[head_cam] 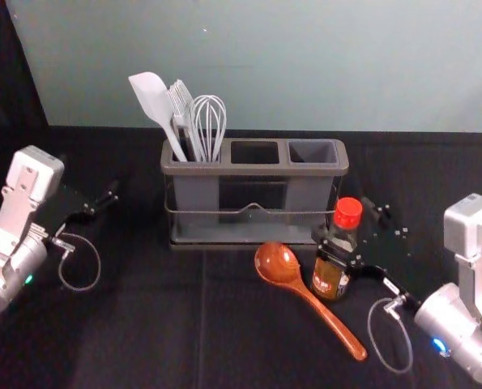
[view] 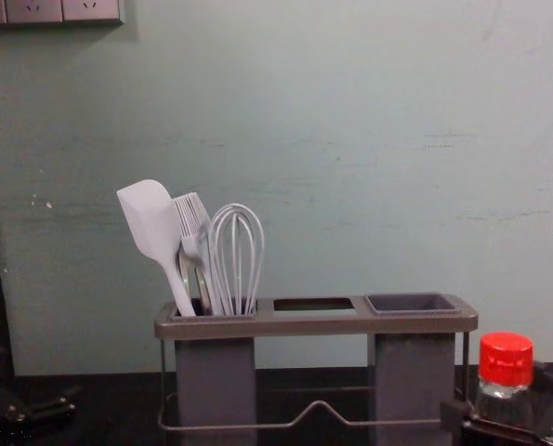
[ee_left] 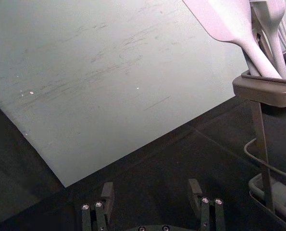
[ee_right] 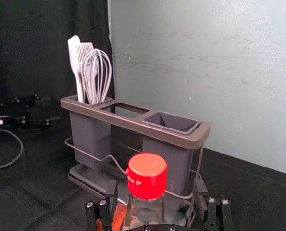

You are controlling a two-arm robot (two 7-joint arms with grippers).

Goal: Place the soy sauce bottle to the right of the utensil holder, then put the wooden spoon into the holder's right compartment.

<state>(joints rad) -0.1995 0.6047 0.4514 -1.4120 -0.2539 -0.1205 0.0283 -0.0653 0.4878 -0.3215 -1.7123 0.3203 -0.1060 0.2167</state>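
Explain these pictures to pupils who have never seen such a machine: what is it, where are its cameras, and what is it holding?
This is a two-armed robot. One picture looks down from its head, one forward from its chest, one from each wrist. On the dark table stands a utensil holder with pale kitchen tools in its left compartment. In front lies a wooden spoon, beside a red-capped bottle. The right gripper has open fingers on either side of the bottle, apparently not gripping it. The left gripper, also open, holds nothing.
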